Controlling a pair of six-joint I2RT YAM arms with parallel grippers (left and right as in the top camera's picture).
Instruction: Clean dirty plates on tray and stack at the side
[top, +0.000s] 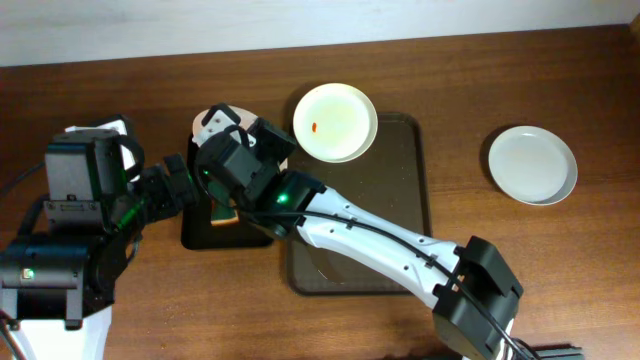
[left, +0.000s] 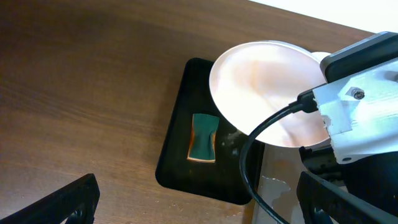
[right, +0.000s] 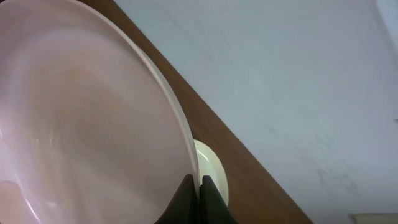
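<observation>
Right wrist view: right gripper (right: 200, 186), jaws nearly closed, pinching the rim of a tilted plate (right: 81, 124).
Left wrist view: left gripper (left: 198, 198), jaws wide apart, empty, sponge (left: 203, 137) ahead.

Smeared plate (top: 335, 122) on brown tray (top: 405, 200) — clean plate (top: 532, 164) aside, third plate (left: 261, 87) tilted

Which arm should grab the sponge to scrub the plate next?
Left. The right gripper is shut on the tilted plate, so it's busy. The left gripper is open and free, and the sponge lies just ahead in the black tray.
</observation>
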